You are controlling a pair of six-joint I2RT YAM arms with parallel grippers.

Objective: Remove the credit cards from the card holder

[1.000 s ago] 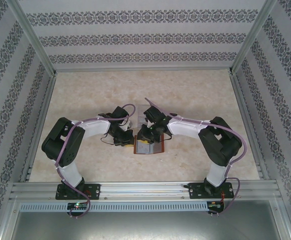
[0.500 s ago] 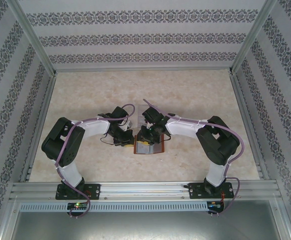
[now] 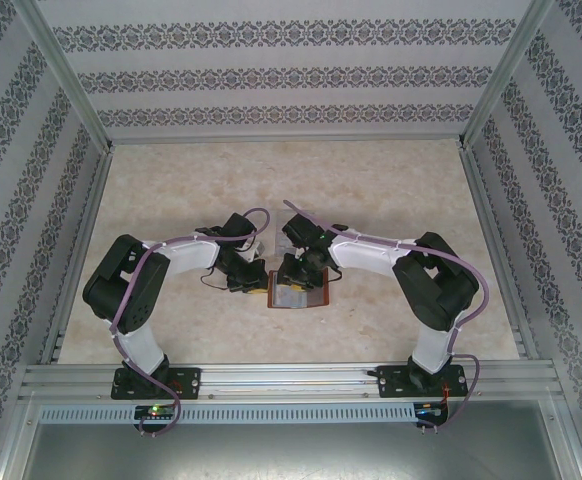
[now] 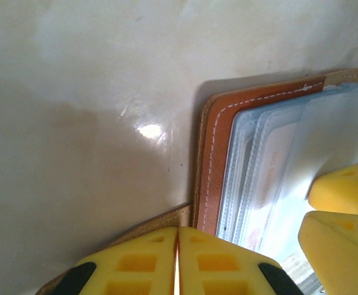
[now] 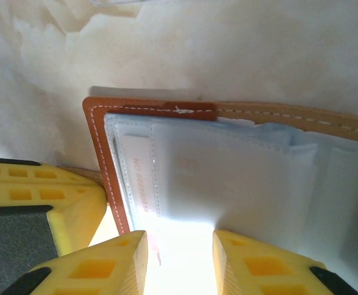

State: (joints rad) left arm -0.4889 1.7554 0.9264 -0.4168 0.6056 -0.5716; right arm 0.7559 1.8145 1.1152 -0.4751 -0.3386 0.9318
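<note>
Both tools meet at the middle of the surface [image 3: 371,190] in the top view. The left tool [image 3: 251,283] and the right tool [image 3: 293,272] reach down onto the card holder [image 3: 301,298]. It lies open and flat between the two arms, reddish-brown at the rim and pale grey inside. The surface is beige and marbled. Walls [image 3: 291,75] with bands of dark floral pattern stand round it, behind metal frame posts [image 3: 66,80].

From the left wrist, the left tool's yellow fingers are clenched together over the holder's tan corner; whether they pinch it I cannot tell. The brown cover has white stitching along its edge. Inside, bluish clear sleeves [image 4: 240,160] hold a pale card [image 4: 274,178] with faint reddish print, too blurred to read.

From the right wrist, the right tool is released, its jaws apart above the pale sleeves near the holder's stitched edge. Reddish print runs along one sleeve there, also unreadable.
</note>
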